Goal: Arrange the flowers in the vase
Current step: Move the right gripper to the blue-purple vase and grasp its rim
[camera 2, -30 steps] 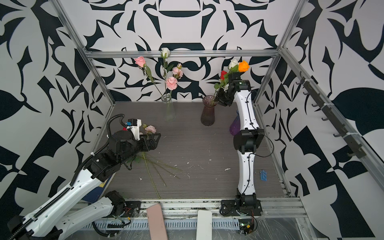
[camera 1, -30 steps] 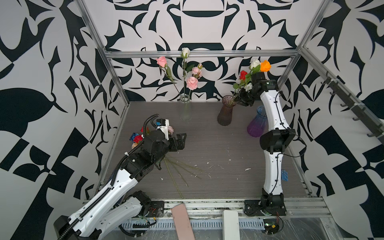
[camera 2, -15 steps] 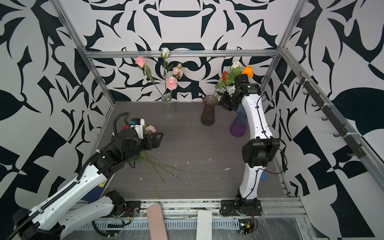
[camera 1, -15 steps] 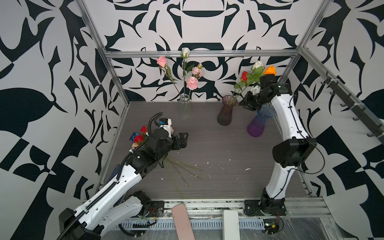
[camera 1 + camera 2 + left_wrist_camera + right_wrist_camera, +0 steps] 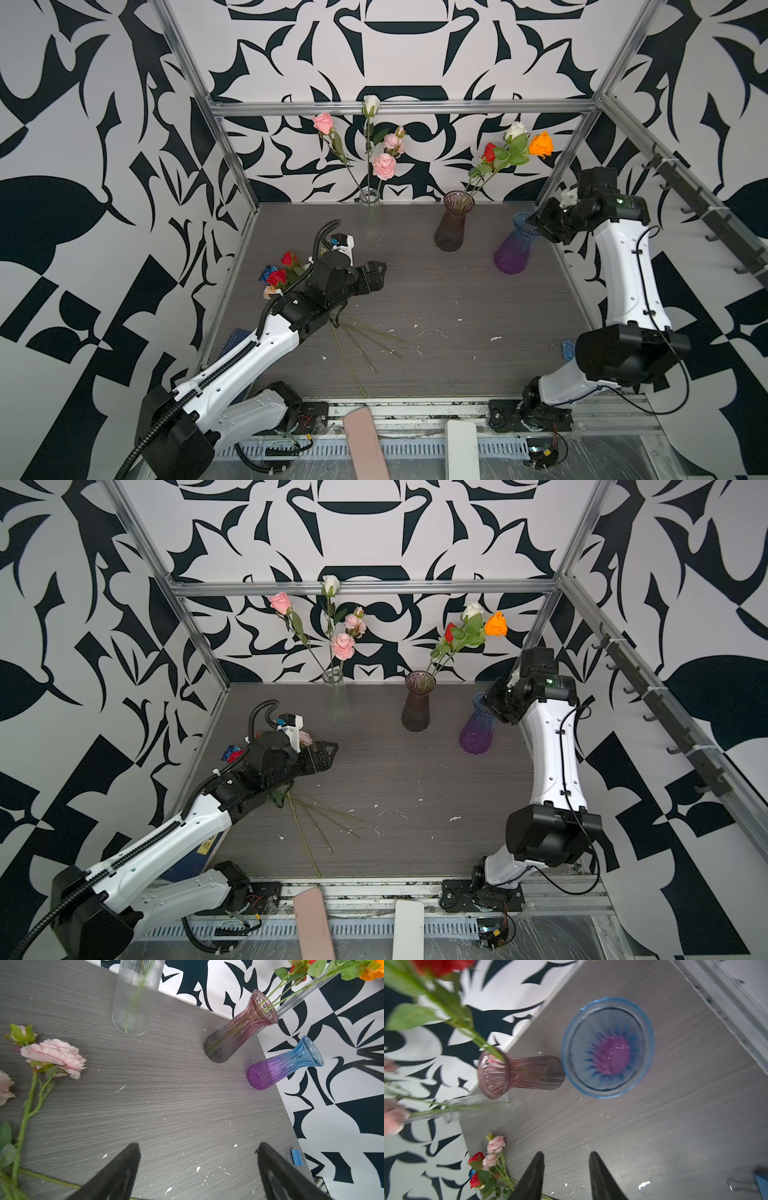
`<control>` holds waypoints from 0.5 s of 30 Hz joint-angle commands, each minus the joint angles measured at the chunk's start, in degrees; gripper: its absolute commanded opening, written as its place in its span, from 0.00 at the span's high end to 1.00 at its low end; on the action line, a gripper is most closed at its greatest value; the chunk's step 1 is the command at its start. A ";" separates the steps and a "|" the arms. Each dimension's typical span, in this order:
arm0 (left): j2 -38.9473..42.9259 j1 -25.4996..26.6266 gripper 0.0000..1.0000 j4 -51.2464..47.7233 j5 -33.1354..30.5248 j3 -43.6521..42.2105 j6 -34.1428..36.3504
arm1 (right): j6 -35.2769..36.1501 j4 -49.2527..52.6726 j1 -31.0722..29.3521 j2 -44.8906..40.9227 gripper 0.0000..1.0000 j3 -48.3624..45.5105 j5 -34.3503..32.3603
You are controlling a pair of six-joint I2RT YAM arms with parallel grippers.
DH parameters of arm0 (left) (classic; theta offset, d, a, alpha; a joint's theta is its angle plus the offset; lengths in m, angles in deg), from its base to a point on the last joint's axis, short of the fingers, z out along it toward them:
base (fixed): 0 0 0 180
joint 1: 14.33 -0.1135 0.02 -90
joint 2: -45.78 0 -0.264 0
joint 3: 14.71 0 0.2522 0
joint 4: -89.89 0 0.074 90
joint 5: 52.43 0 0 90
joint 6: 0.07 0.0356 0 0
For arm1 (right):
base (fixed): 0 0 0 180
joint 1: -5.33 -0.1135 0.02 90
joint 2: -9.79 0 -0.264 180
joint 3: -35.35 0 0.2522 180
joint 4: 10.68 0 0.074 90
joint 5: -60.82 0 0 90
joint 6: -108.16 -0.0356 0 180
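Observation:
Several loose flowers (image 5: 282, 274), red, blue and pink, lie in a heap at the table's left edge, their stems (image 5: 357, 345) fanning toward the front. My left gripper (image 5: 376, 274) hovers just right of the heap, open and empty; a pink bloom (image 5: 56, 1055) lies beside it. A clear ribbed vase (image 5: 371, 224) holds pink and white flowers (image 5: 384, 166). A smoky pink vase (image 5: 451, 226) holds red, white and orange flowers (image 5: 540, 145). My right gripper (image 5: 566, 1153) is open and empty above the rim of the empty blue-purple vase (image 5: 513, 249).
A blue clip (image 5: 567, 353) lies near the table's right edge. A pink paddle (image 5: 365, 444) and a white paddle (image 5: 461, 449) stick out at the front rail. A rail of hooks (image 5: 706, 216) runs along the right wall. White flecks dot the tabletop.
My right gripper has let go of the flowers in the smoky pink vase, opened, and drawn back right over the blue-purple vase. The left gripper has edged right and a little lower.

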 commanded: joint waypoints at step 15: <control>5.01 -0.27 0.08 0.02 -3.29 -1.89 -1.36 | -2.76 3.53 6.09 11.21 0.50 9.62 -5.09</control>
